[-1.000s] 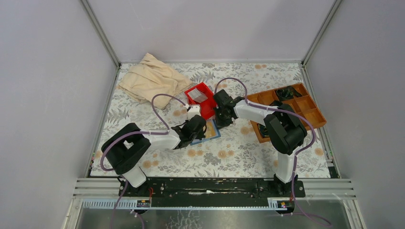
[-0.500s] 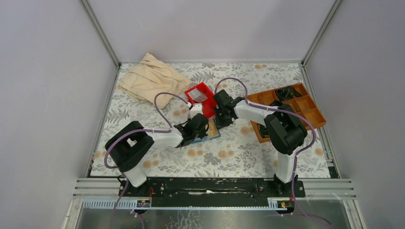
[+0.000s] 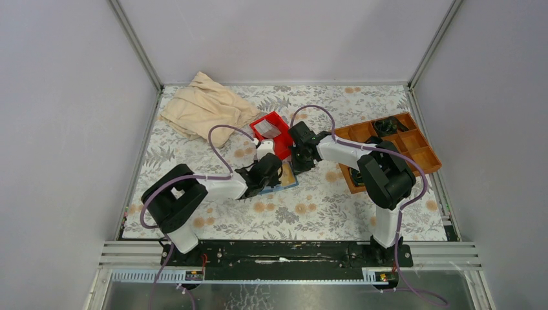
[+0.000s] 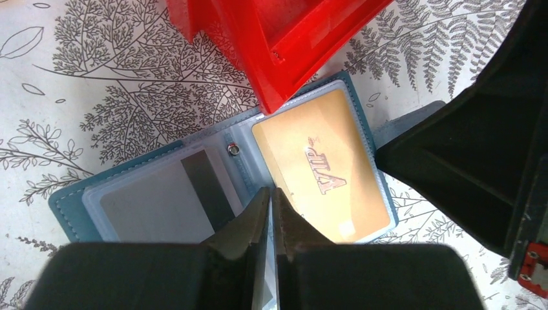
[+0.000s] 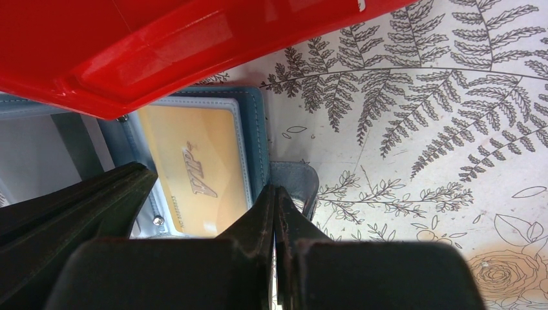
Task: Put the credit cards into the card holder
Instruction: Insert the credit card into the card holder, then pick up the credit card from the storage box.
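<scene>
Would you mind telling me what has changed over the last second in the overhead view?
The left arm's tool edged forward and rightward over the open teal-blue folding wallet, then settled. The right arm's tool, the red plastic bin, the crumpled beige cloth and the brown wooden tray stayed put.

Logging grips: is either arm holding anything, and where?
Nothing visibly held. The left gripper sits over the middle of the open card holder, the right gripper at its edge.

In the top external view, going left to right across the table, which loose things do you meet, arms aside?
beige cloth → red bin → wooden tray. The blue wallet lies below the bin at about the same position across, so it is left out of the order.
</scene>
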Tool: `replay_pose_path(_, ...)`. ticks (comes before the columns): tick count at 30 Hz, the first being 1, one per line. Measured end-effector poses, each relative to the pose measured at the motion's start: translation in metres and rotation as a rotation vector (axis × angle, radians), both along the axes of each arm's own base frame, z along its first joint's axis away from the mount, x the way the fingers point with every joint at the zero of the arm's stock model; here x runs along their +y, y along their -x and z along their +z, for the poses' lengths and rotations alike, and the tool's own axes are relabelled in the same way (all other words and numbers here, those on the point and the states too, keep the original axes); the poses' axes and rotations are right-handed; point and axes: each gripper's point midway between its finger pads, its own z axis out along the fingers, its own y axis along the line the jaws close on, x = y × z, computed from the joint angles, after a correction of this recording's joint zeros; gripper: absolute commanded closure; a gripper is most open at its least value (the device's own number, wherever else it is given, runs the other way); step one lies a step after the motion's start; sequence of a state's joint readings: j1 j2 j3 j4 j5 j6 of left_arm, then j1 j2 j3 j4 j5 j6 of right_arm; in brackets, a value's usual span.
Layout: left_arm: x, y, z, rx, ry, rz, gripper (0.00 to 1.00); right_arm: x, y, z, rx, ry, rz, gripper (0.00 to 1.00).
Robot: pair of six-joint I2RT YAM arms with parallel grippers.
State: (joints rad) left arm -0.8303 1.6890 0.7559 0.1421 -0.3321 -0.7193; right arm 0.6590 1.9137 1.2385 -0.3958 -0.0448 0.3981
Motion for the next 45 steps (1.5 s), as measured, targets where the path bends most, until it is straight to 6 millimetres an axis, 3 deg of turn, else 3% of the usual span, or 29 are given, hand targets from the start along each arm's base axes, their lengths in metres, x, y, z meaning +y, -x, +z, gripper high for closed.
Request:
replay_pose_path(5,0.001,0.0,0.015,-0.018,0.023,0.013,0.69,0.0,0.0,0.0,-0.003,0.002,-0.002,0.91)
replay_pose_path(14,0.015,-0.001,0.06,-0.089,0.054,0.063,0.59,-0.004,-0.001,0.002,-0.022,0.032,-0.009,0.7)
replay_pose_path(18,0.027,0.001,0.083,-0.124,0.059,0.093,0.54,-0.009,0.0,0.013,-0.044,0.052,-0.006,0.63)
replay_pose_path(22,0.036,0.004,0.115,-0.179,0.101,0.113,0.46,-0.008,-0.008,0.055,-0.147,0.034,0.019,0.51)
replay_pose_path(27,0.044,0.008,0.155,-0.257,0.163,0.12,0.37,0.01,-0.034,0.156,-0.431,-0.108,0.07,0.28)
replay_pose_path(30,0.05,0.011,0.168,-0.277,0.167,0.117,0.35,0.017,-0.048,0.204,-0.577,-0.177,0.067,0.26)
replay_pose_path(32,0.054,0.014,0.177,-0.287,0.168,0.113,0.3,0.022,-0.057,0.222,-0.633,-0.207,0.067,0.26)
replay_pose_path(35,0.061,0.019,0.191,-0.31,0.176,0.114,0.19,0.034,-0.069,0.23,-0.66,-0.231,0.071,0.3)
replay_pose_path(38,0.072,0.025,0.207,-0.339,0.196,0.128,0.02,0.044,-0.082,0.227,-0.665,-0.236,0.066,0.41)
replay_pose_path(39,0.075,0.027,0.211,-0.349,0.202,0.131,0.0,0.046,-0.085,0.225,-0.668,-0.235,0.062,0.43)
replay_pose_path(42,0.085,0.032,0.225,-0.384,0.242,0.157,0.0,0.049,-0.094,0.221,-0.687,-0.233,0.042,0.27)
replay_pose_path(45,0.094,0.035,0.225,-0.407,0.255,0.175,0.0,0.056,-0.103,0.221,-0.715,-0.231,0.064,0.13)
